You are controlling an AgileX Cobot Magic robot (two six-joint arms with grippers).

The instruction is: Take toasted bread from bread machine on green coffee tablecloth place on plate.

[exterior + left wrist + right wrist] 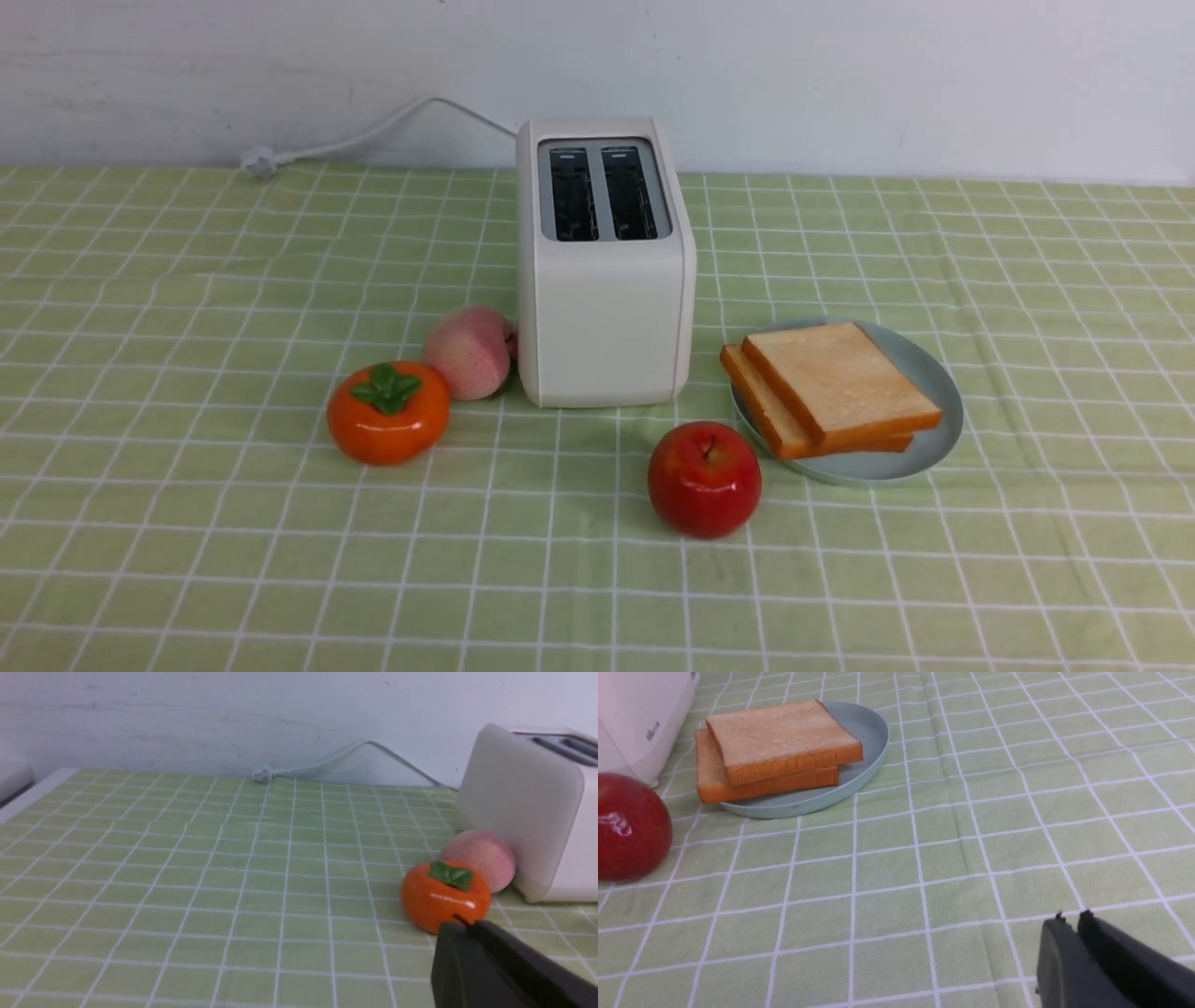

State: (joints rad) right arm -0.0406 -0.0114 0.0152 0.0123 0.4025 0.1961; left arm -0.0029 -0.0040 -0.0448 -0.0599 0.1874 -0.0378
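The cream-white bread machine (605, 271) stands at the table's middle back on the green coffee tablecloth (187, 560); both dark slots look empty. The two slices of toasted bread (836, 383) lie stacked on the pale blue-green plate (920, 448) to its right, also in the right wrist view, bread (780, 742) on plate (868, 732). My left gripper (467, 926) is shut and empty, raised above the cloth near the orange fruit. My right gripper (1073, 919) is slightly open and empty, over bare cloth well away from the plate. Neither gripper shows in the front view.
A red apple (705, 478) sits in front of the toaster, left of the plate. An orange persimmon (388, 412) and a pink peach (470, 352) lie by the toaster's left side. The white power cord (373, 135) runs along the back wall.
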